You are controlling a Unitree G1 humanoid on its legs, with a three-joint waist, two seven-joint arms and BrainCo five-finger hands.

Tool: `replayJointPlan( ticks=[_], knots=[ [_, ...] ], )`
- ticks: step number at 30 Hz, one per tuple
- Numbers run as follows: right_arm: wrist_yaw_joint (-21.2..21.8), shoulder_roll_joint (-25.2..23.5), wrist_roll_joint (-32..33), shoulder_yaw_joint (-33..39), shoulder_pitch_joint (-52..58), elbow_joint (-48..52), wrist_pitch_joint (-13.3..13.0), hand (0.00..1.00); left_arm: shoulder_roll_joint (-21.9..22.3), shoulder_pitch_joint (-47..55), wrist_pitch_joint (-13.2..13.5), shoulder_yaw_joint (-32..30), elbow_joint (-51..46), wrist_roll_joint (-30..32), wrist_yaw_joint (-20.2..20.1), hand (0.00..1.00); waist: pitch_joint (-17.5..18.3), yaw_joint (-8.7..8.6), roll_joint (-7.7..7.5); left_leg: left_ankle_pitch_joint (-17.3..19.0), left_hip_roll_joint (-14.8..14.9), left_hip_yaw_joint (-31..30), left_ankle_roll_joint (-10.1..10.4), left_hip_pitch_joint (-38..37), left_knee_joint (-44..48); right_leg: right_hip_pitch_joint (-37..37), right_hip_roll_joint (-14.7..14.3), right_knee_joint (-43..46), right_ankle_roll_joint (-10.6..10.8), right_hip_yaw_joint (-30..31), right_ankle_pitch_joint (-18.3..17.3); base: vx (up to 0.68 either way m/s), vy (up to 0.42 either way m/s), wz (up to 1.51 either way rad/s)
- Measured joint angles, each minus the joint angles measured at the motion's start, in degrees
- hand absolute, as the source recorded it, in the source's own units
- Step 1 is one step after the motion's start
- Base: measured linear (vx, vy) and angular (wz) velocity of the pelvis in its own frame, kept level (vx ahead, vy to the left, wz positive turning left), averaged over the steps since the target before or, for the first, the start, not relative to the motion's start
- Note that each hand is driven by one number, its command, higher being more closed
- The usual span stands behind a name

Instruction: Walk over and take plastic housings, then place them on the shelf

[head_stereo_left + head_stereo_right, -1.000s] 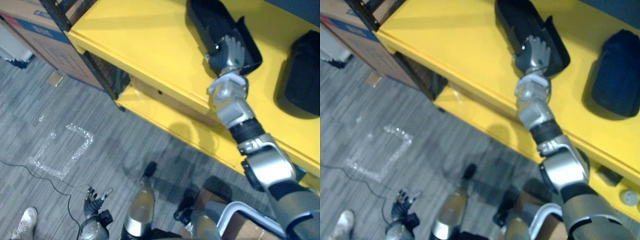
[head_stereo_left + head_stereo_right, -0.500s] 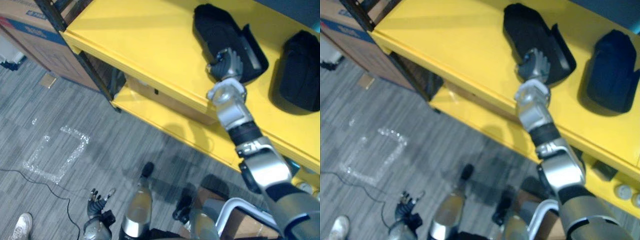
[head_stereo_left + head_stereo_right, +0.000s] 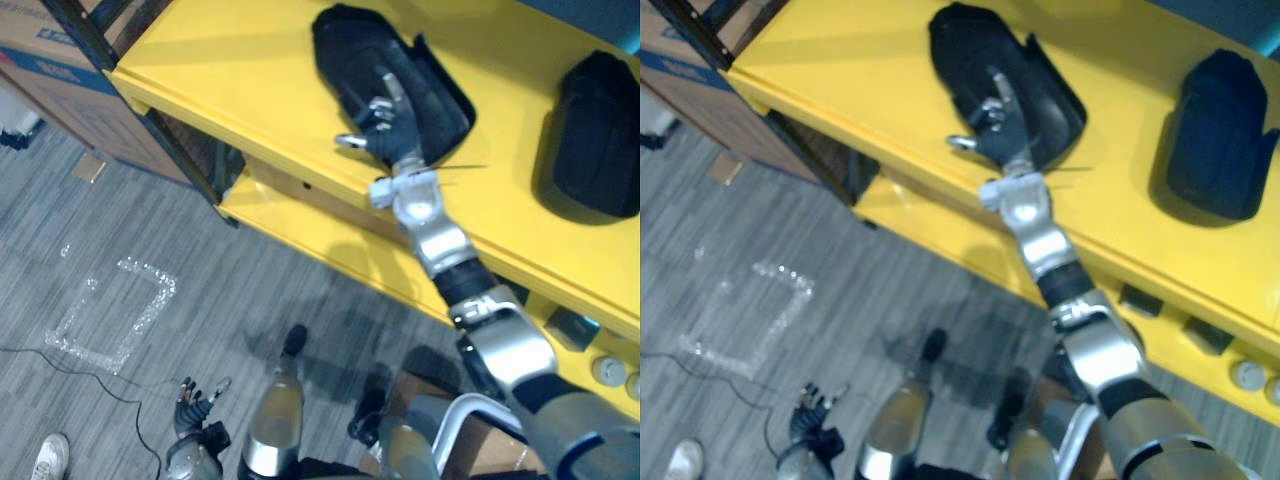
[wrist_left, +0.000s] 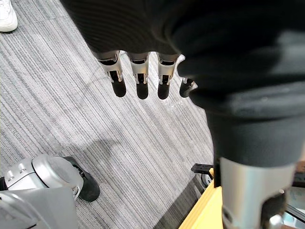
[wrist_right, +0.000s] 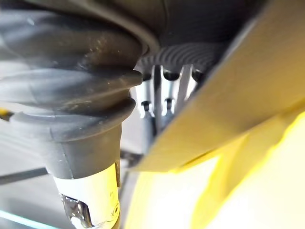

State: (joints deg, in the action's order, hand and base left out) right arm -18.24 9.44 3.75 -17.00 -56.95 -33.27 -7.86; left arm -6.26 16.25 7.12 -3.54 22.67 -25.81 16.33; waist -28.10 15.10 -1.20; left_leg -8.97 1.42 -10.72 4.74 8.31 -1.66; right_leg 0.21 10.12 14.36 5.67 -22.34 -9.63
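Black moulded plastic housing, long and shallow with a raised rim, is seen lying on the top board of the yellow metal shelf, close to its front edge. The right robot hand is held over the near end of this housing with its fingers straight and spread and the thumb out to the side; whether contact is made cannot be told. A second black plastic housing is set well apart on the same board, toward the right. A brown cardboard box is stood beside the shelf's dark frame. The left robot hand is hung low over the grey carpet floor, fingers straight and holding nothing. A square of clear tape is stuck to the carpet, and a person's white shoe is seen near it
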Motion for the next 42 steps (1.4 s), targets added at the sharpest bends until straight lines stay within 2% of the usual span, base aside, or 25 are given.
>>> replayJointPlan(
  ticks=[4,9,13,15,19,21,23,25,26,28,31,36,42],
  knots=[
    [-3.5,-2.2,-0.3,0.2,0.6,6.6,-2.3,0.0,0.0,0.0,0.5,0.3,0.0,2.5,-0.7,0.0,0.1,-0.09,-0.06,0.4,0.2,0.4,0.1,-1.4,-0.1,2.0,-0.6,-2.1,0.0,0.2,0.9,0.0,-0.015,-0.06],
    [-8.0,-2.9,-4.6,0.5,2.8,11.2,-2.5,0.0,-0.1,0.0,0.8,0.9,0.9,4.4,-1.0,0.0,1.6,-0.19,-0.6,0.8,0.8,1.9,0.2,-3.0,-0.4,3.5,-1.6,-4.2,-0.2,1.7,2.1,-0.02,-0.01,-0.17],
    [-8.0,-2.9,-6.9,0.7,6.3,12.5,0.2,0.0,-0.1,0.6,0.8,2.1,2.2,6.1,-0.9,0.0,5.3,-0.76,-0.96,0.8,1.5,2.7,0.2,-3.5,-0.9,3.9,-2.4,-5.9,-0.4,2.4,3.1,0.0,-0.025,-0.12],
    [-7.7,-2.9,-6.9,0.7,6.4,12.4,1.8,0.0,-0.1,0.6,0.8,2.2,2.9,6.2,-0.9,0.0,5.5,-0.8,-0.92,0.8,1.9,3.4,0.2,-4.4,-0.9,4.2,-2.7,-5.9,-0.6,3.3,3.2,-0.02,-0.026,-0.2],
    [-6.4,-2.5,-13.4,1.3,6.8,12.2,2.0,0.0,-0.1,0.7,1.4,2.1,4.8,7.2,-1.3,0.0,5.8,-1.78,-0.93,0.6,2.5,3.5,0.5,-4.4,-1.0,4.1,-3.3,-6.0,-0.9,3.5,3.6,-0.05,-0.023,-0.07],
    [-2.8,-1.2,-18.0,1.0,6.8,12.2,1.1,0.0,-0.1,0.9,2.5,2.1,6.1,8.4,-1.5,0.0,6.2,-2.0,-1.04,0.6,2.8,3.5,0.5,-4.5,-1.7,3.9,-3.4,-6.1,-1.0,3.6,3.6,-0.04,-0.015,-0.02],
    [4.1,2.4,-25.0,-1.1,7.3,12.5,-1.4,0.0,-0.3,1.6,2.8,1.7,6.1,8.8,-1.7,0.0,7.3,-2.07,-1.61,0.4,2.9,3.7,0.7,-4.8,-2.1,3.9,-3.6,-6.3,-1.0,3.7,3.6,0.0,0.0,0.0],
    [8.5,5.9,-28.9,-4.2,8.6,13.3,-3.7,0.0,-0.3,2.2,2.8,0.9,6.1,9.2,-1.9,0.0,8.6,-2.23,-2.41,0.3,3.0,3.9,0.8,-5.1,-2.8,4.1,-3.6,-6.9,-0.9,3.8,3.7,0.03,-0.019,-0.04],
    [10.0,7.1,-29.6,-5.1,9.2,14.0,-4.3,0.0,-0.4,2.3,2.8,0.6,6.1,9.6,-1.9,0.0,8.9,-2.26,-2.7,0.3,3.0,4.0,0.8,-5.2,-2.8,4.3,-3.7,-7.0,-0.8,3.9,3.8,0.05,-0.017,-0.03],
    [16.2,11.1,-32.5,-8.5,10.4,15.9,-6.0,0.0,-1.1,2.3,2.8,-0.3,6.1,11.2,-2.1,0.0,9.9,-3.21,-3.92,0.2,3.0,4.1,0.9,-5.4,-2.8,4.6,-3.8,-7.5,-0.8,3.9,4.1,0.04,-0.02,-0.01],
    [22.0,16.1,-33.9,-12.1,11.3,16.8,-7.4,0.0,-2.4,2.3,2.7,-0.4,6.1,12.9,-3.6,0.0,10.6,-3.38,-4.91,0.4,3.3,5.2,1.0,-6.1,-2.9,4.9,-4.0,-8.0,-0.8,5.1,4.4,0.02,-0.017,-0.16],
    [27.1,20.5,-34.0,-13.6,12.8,17.5,-9.8,0.0,-2.5,2.1,2.0,-0.4,6.2,15.0,-4.2,0.0,11.0,-3.86,-5.39,0.6,3.6,5.8,0.7,-6.2,-2.9,4.7,-4.2,-8.2,-0.9,5.5,4.5,-0.02,-0.012,-0.08],
    [29.7,21.0,-36.1,-16.3,13.5,19.4,-9.7,0.0,-2.5,1.9,0.6,-0.4,7.1,15.6,-4.3,0.0,11.6,-3.57,-5.78,0.7,3.7,6.9,0.7,-6.1,-2.9,3.9,-4.2,-8.3,-0.9,6.7,5.0,-0.01,-0.007,-0.1]
  ],
)
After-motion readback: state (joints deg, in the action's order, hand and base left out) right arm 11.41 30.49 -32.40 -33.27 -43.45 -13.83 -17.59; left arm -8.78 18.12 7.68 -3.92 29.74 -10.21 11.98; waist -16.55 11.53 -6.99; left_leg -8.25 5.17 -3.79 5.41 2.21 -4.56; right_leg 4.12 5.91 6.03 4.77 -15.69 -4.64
